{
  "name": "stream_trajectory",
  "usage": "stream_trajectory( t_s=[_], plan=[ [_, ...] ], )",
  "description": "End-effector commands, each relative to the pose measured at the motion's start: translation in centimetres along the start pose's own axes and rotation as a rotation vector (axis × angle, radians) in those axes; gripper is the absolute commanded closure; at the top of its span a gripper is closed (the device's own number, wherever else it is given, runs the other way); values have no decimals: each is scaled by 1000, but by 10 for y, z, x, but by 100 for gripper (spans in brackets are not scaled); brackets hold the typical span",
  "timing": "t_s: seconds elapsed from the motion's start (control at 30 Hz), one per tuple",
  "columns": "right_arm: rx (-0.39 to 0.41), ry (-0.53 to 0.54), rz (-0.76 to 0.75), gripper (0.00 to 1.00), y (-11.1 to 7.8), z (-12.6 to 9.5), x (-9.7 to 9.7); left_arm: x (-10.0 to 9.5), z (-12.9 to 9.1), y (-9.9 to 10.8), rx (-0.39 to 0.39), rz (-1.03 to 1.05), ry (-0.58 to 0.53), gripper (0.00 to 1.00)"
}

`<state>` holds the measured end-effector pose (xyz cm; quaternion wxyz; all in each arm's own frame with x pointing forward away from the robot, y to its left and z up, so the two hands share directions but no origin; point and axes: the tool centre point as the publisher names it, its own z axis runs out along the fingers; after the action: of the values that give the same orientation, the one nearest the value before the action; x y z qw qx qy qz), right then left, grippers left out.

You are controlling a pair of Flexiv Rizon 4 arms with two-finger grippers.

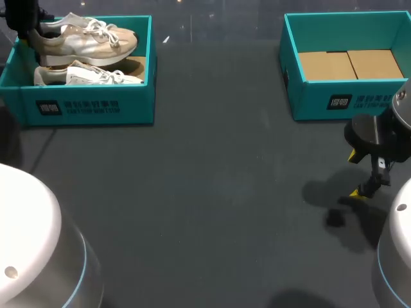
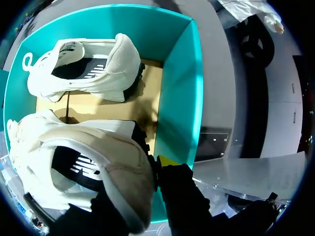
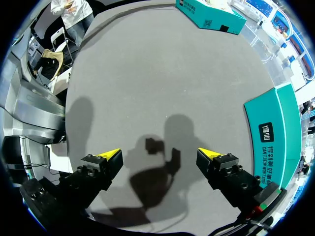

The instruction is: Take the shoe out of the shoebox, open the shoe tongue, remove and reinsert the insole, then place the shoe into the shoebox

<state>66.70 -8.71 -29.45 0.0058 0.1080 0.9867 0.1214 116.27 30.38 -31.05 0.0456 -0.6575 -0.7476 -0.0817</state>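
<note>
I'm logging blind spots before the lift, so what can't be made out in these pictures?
Left gripper hold on the near shoe: left wrist view, the heel covers most of the gripper.
Same gripper, head view: dark, partly cut off at the corner.
Other shoe, lower side: head view, behind the left shoebox wall.
Right shoebox interior: right wrist view, cut by the rim.

The left housing (image 1: 26,244) and right housing (image 1: 395,256) are big, white and rounded, each with a thin blue ring and a small round hole. The right link (image 1: 403,102) above is silver-grey. The right gripper (image 3: 158,155) is black; its blocky fingers (image 3: 229,172) carry small screws and yellow wedge tips. The left finger (image 2: 184,196) is black, yellow-tipped.
</note>
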Motion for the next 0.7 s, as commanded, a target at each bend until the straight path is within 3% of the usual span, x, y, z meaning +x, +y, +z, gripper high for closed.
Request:
stream_trajectory(
  t_s=[0.03,0.7],
  plan=[
    [0,-2,0,0,-1,0,1,-4,5,14,13,-5,8,100],
    [0,-2,0,0,-1,0,1,-19,27,24,36,-2,23,100]
  ],
)
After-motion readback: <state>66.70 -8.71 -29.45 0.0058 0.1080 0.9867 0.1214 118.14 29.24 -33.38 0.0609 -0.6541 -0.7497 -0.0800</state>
